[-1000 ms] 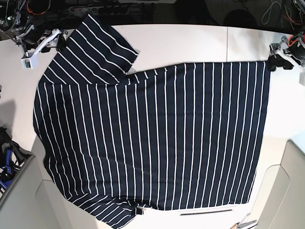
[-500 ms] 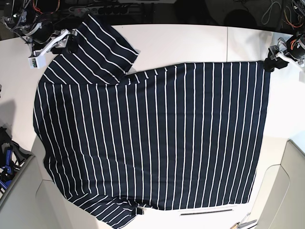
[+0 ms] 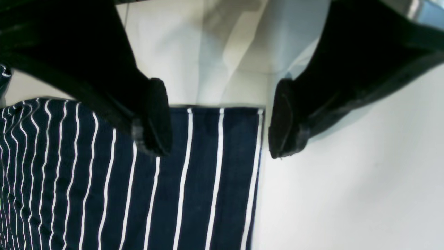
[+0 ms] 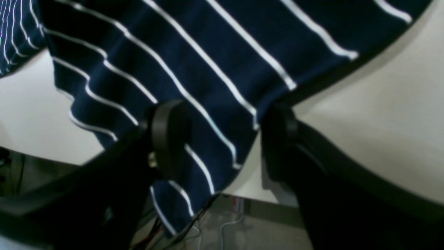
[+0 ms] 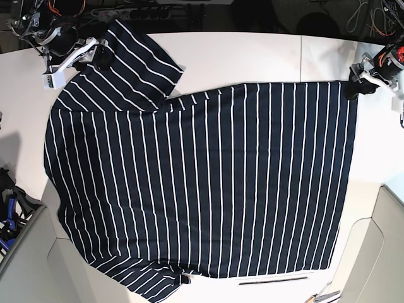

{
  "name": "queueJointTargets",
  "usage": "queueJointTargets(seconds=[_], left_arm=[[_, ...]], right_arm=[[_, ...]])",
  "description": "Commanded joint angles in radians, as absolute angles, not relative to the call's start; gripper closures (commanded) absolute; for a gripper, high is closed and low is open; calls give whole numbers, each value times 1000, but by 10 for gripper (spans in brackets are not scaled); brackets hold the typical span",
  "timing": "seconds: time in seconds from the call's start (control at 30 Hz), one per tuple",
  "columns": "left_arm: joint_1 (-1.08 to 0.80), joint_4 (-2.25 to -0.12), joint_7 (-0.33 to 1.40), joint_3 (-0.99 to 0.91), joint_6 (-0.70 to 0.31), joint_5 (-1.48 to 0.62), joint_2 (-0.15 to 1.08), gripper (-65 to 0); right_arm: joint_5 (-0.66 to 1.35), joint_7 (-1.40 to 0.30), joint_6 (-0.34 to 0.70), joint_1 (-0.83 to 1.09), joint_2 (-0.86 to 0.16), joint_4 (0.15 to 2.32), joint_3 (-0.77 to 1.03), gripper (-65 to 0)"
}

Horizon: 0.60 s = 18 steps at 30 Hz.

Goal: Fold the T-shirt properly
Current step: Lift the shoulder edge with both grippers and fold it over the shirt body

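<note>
The T-shirt (image 5: 202, 183), navy with thin white stripes, lies spread flat on the white table (image 5: 252, 57), one sleeve (image 5: 129, 63) pointing to the far left. My left gripper (image 3: 218, 119) is open over the shirt's far right hem corner (image 3: 242, 139); one finger (image 3: 156, 118) stands over the fabric, the other (image 3: 282, 121) over bare table. In the base view the left gripper (image 5: 356, 85) sits at that corner. My right gripper (image 4: 223, 139) is open astride the sleeve's left edge, with fabric between its fingers. In the base view the right gripper (image 5: 96, 53) is at the sleeve's left edge.
Cables and a power strip (image 5: 145, 11) run along the table's far edge. A thin dark strip (image 5: 273, 281) and small tools (image 5: 323, 293) lie near the front edge. Grey bins (image 5: 385, 246) stand at the right and lower left, with blue clutter (image 5: 7, 218) at the left.
My right gripper has moved sideways over the sleeve's left edge. My left gripper has drifted slightly in toward the hem corner. The shirt lies unchanged.
</note>
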State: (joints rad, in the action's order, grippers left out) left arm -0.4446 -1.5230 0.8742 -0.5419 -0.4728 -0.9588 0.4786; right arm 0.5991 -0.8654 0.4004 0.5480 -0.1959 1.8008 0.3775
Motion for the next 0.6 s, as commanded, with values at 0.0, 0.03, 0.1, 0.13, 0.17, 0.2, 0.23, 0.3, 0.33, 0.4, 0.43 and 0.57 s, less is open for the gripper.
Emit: queueJointTargets(seconds=[0.0, 0.03, 0.1, 0.13, 0.17, 0.2, 0.23, 0.3, 0.33, 0.4, 0.43, 0.57], left_arm=[[-446, -1530, 894, -538, -469, -953, 487, -468], [-446, -1530, 894, -533, -469, -953, 487, -468], [-446, -1530, 894, -521, -469, -953, 487, -468], [-446, -1530, 895, -514, -469, -953, 487, -468], [-446, -1530, 896, -509, -469, -953, 487, -468], [-446, -1530, 900, -508, -469, -953, 485, -468], [-446, -1530, 902, -508, -469, -953, 482, -468], [-446, -1530, 903, -508, -469, -954, 479, -468], [-446, -1530, 903, -508, -469, -954, 479, -468], [-446, -1530, 903, -508, -469, -954, 479, -468], [-446, -1530, 903, -508, -470, -954, 479, -465], [-446, -1530, 911, -508, -492, -954, 479, -343]], right_arm=[[599, -891, 400, 554, -196, 1806, 377, -347], [604, -891, 400, 554, -196, 1806, 377, -347], [611, -891, 400, 554, -196, 1806, 377, -347], [610, -891, 400, 554, -196, 1806, 377, -347], [610, -891, 400, 554, -196, 1806, 377, -347], [610, -891, 400, 554, -196, 1806, 377, -347], [610, -891, 400, 555, -196, 1806, 377, -347], [610, -891, 400, 554, -196, 1806, 377, -347], [610, -891, 400, 554, -196, 1806, 377, -347], [610, -891, 400, 554, -196, 1806, 377, -347], [610, -891, 400, 554, -196, 1806, 377, -347], [611, -891, 400, 554, -196, 1806, 377, -343]])
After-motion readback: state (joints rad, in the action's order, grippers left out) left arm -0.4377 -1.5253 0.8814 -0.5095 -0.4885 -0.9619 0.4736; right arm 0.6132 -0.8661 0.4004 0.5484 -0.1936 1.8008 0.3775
